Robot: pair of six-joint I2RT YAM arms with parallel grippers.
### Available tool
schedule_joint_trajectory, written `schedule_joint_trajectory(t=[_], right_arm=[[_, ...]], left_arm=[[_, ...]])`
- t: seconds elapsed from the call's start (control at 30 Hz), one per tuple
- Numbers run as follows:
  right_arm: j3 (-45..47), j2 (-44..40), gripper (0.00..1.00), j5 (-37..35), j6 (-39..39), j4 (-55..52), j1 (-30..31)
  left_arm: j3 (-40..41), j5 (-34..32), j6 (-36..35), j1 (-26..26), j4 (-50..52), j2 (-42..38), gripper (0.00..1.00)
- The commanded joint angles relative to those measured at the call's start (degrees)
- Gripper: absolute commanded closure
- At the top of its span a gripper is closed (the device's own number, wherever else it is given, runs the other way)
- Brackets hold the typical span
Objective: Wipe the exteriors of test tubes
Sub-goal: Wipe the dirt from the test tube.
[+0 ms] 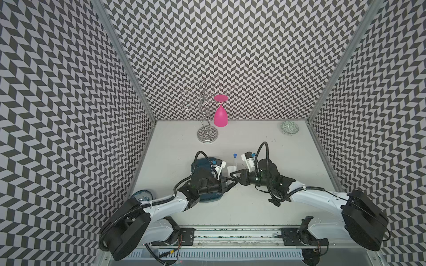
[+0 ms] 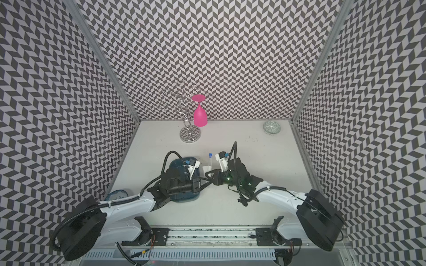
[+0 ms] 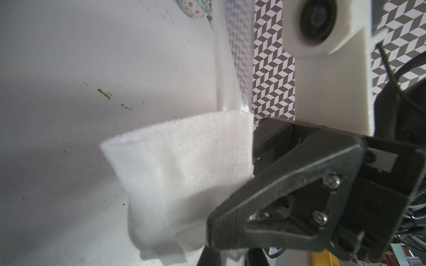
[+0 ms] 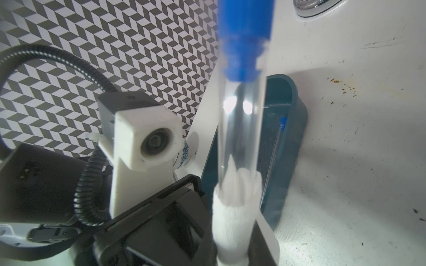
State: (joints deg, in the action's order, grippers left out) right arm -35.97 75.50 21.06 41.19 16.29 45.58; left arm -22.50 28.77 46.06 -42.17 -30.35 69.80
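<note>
Surface: white matte table (image 1: 253,211), scuffed, with yellowish specks. It is enclosed on three sides by walls (image 1: 230,57) printed in grey-white chevrons. A metal rail (image 1: 235,233) along the near edge bears both arms.

Near left: one blue-patterned bowl (image 1: 143,195), partly hidden. One teal plastic tray (image 1: 208,199) with rounded corners is largely covered by the left arm.

Centre: one clear, blue-capped tube (image 1: 235,161) is held above the table, just beside the tray, cap towards the back wall. The left gripper (image 1: 232,184) is pressed together on its lower end. The right gripper (image 1: 233,173) is pinched on a woven white tissue (image 3: 179,165) wrapped round the tube. A second tube (image 4: 277,140) is seen lying in the tray; two counted.

Far: one chrome wire rack (image 1: 207,136) on a round base, one pink glass (image 1: 220,117) hung inverted from it, one patterned far bowl (image 1: 289,128) at the right corner
</note>
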Motion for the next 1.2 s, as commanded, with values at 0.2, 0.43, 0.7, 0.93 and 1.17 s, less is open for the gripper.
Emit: schedule_joint_trajectory(t=[0.2, 0.43, 0.7, 0.93, 1.17], right_arm=[[-3.5, -0.2, 0.85, -1.9, -3.8, -4.7, -1.9], [-5.2, 0.1, 0.85, -0.4, -7.4, -8.2, -3.4], [-1.5, -1.2, 0.84, 2.7, -6.2, -5.8, -2.2], [-0.1, -2.6, 0.84, 2.7, -4.7, -4.7, 0.2], [-0.2, -3.4, 0.84, 2.6, -4.5, -4.6, 0.7]], left_arm=[[-0.4, -1.9, 0.1, 0.4, -3.0, -3.2, 0.69], [-0.9, -5.7, -1.6, 1.5, 5.3, -11.2, 0.48], [-9.7, -3.8, -7.8, 6.6, 8.3, -6.1, 0.41], [-15.3, 2.3, -11.3, 6.9, 8.1, 4.3, 0.44], [-15.4, 3.0, -10.9, 6.8, 5.6, 6.2, 0.61]])
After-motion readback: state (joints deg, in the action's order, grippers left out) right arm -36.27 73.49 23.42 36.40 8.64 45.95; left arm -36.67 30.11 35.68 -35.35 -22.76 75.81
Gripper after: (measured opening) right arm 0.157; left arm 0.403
